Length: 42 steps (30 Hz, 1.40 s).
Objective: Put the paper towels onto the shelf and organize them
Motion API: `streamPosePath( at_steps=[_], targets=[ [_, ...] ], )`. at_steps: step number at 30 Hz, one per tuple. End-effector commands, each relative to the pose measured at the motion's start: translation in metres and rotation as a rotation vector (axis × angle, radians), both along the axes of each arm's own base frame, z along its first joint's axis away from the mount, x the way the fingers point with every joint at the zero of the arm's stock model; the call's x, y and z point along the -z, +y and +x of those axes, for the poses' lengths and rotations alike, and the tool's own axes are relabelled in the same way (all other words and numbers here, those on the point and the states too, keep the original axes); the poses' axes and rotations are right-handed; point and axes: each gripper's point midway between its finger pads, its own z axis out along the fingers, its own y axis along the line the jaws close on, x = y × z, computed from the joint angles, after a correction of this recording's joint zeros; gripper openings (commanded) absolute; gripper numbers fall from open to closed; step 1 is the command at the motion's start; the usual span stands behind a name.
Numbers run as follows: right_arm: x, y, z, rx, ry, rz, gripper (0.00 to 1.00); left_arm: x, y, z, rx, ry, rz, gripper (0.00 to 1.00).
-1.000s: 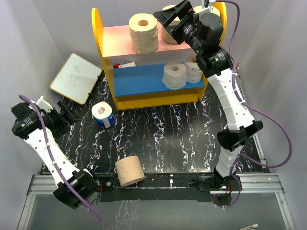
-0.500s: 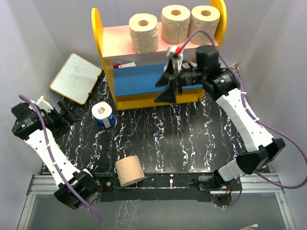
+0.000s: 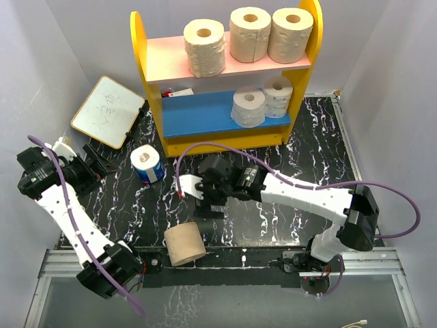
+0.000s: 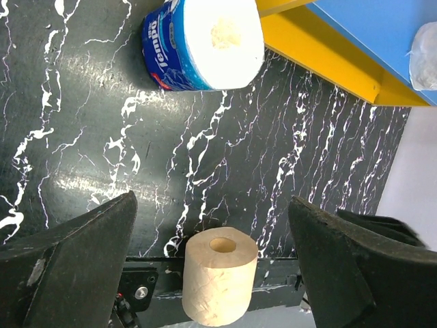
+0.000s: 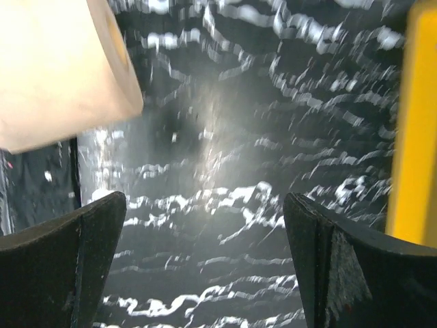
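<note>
The shelf [image 3: 153,51] stands at the back. Three tan paper towels [image 3: 250,33] stand on its pink board and two white ones [image 3: 249,106] on the blue board. A blue-wrapped roll [image 3: 147,164] [image 4: 205,41] stands upright on the mat in front of the shelf's left end. One tan roll [image 3: 184,244] [image 4: 218,285] [image 5: 61,68] sits at the mat's front edge. My right gripper [image 3: 198,198] [image 5: 203,205] hangs open and empty just behind that tan roll. At the far left my left gripper [image 3: 99,164] [image 4: 212,201] is open and empty.
A whiteboard [image 3: 108,111] lies at the back left, beside the shelf. The black marbled mat [image 3: 273,164] covers the table. White walls close in on both sides. The shelf's yellow base [image 4: 321,55] [image 5: 413,123] shows in both wrist views.
My right arm has swung down from the shelf's top right to the front middle of the mat, next to the lone tan roll. The left arm has not moved.
</note>
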Motion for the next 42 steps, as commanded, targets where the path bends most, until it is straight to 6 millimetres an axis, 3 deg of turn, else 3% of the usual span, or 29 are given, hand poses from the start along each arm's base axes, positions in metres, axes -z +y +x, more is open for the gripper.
streamPosePath(
  at_steps=[1, 3, 6, 9, 13, 18, 22, 28, 34, 36, 40, 42],
  targets=[
    [-0.057, 0.037, -0.022, -0.208, 0.041, 0.166, 0.98, -0.002, -0.006, -0.005, -0.001, -0.017, -0.005, 0.91],
    [-0.046, 0.036, -0.058, -0.337, 0.11, 0.104, 0.98, -0.001, -0.006, -0.005, -0.003, -0.014, -0.006, 0.91],
    [-0.014, 0.037, -0.091, -0.406, -0.008, -0.018, 0.98, 0.003, -0.004, -0.005, -0.011, -0.008, -0.002, 0.91],
    [0.001, 0.044, -0.111, -0.43, -0.09, -0.055, 0.98, 0.005, -0.004, -0.005, -0.013, -0.004, -0.004, 0.91],
    [0.002, 0.058, -0.136, -0.451, -0.117, -0.043, 0.99, 0.006, -0.002, -0.004, -0.016, 0.006, -0.006, 0.91],
    [0.007, 0.077, -0.147, -0.427, -0.173, -0.008, 0.98, 0.007, -0.001, -0.004, -0.019, 0.012, -0.006, 0.91],
    [0.014, 0.095, -0.142, -0.357, -0.262, 0.021, 0.98, 0.007, 0.0, -0.004, -0.021, 0.013, -0.004, 0.91],
    [0.036, 0.095, -0.151, -0.365, -0.236, 0.001, 0.98, 0.007, -0.001, -0.004, -0.017, 0.013, -0.007, 0.91],
    [0.057, 0.095, -0.136, -0.311, -0.316, -0.004, 0.97, 0.007, -0.001, -0.003, -0.012, 0.014, -0.014, 0.91],
    [0.059, 0.096, -0.13, -0.288, -0.357, 0.0, 0.8, 0.007, -0.001, -0.002, -0.012, 0.013, -0.015, 0.91],
    [0.057, 0.097, -0.116, -0.241, -0.429, 0.011, 0.16, 0.007, -0.001, -0.002, -0.01, 0.012, -0.016, 0.91],
    [0.056, 0.095, -0.11, -0.223, -0.461, 0.009, 0.0, 0.007, -0.001, -0.002, -0.009, 0.012, -0.016, 0.91]
  ],
)
